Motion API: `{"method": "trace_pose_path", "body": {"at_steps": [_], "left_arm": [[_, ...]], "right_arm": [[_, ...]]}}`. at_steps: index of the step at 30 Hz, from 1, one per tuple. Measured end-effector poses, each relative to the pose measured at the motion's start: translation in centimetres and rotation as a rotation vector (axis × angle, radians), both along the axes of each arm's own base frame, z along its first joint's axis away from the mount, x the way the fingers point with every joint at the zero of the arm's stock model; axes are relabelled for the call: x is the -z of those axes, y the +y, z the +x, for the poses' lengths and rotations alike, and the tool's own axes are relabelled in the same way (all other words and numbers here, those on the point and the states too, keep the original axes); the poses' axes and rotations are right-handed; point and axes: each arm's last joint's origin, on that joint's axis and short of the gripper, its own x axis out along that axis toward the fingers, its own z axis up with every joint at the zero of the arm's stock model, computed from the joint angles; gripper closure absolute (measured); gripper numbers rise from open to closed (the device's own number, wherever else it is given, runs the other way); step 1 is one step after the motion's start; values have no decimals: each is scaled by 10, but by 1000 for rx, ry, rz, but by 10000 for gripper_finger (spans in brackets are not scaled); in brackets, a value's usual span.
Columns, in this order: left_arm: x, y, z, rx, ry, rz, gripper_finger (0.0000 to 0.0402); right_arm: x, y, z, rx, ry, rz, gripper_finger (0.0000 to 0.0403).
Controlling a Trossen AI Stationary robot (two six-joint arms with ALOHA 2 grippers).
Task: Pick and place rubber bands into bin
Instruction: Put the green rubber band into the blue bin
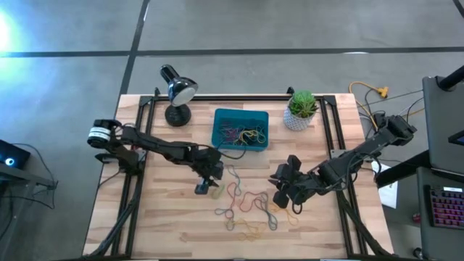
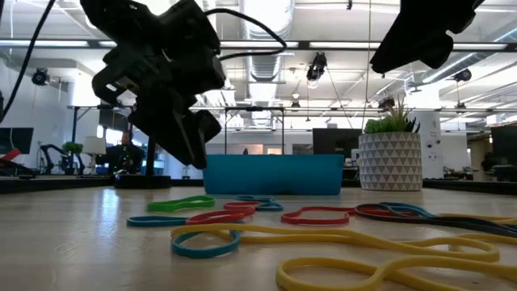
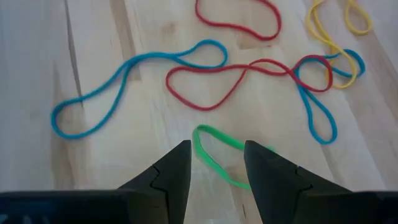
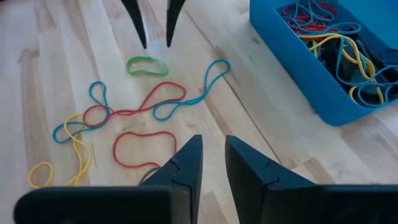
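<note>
Under left tool [image 3: 216,163], green band [image 3: 214,155], high view obscured

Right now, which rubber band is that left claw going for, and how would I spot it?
Start at the shallow teal-blue plastic bin on the wooden table, then look nearer the front, where loose rubber bands lie. The left gripper hangs open over a small green rubber band. It is the only green one loose there, lying apart from the tangled red, blue and yellow loops.
</note>
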Motion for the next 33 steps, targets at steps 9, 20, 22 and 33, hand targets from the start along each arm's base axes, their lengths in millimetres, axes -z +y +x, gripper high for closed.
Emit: {"method": "trace_pose_path", "body": {"at_steps": [9, 20, 22, 33], "left_arm": [[8, 0, 1, -22, 24, 18, 268], [29, -7, 4, -57, 48, 16, 268], [33, -9, 5, -54, 49, 16, 268], [48, -26, 16, -139, 63, 86, 295]], "right_arm": [[7, 1, -1, -18, 23, 15, 339], [13, 5, 5, -33, 13, 40, 342], [13, 5, 5, -34, 13, 42, 340], [13, 5, 6, -30, 5, 50, 343]]}}
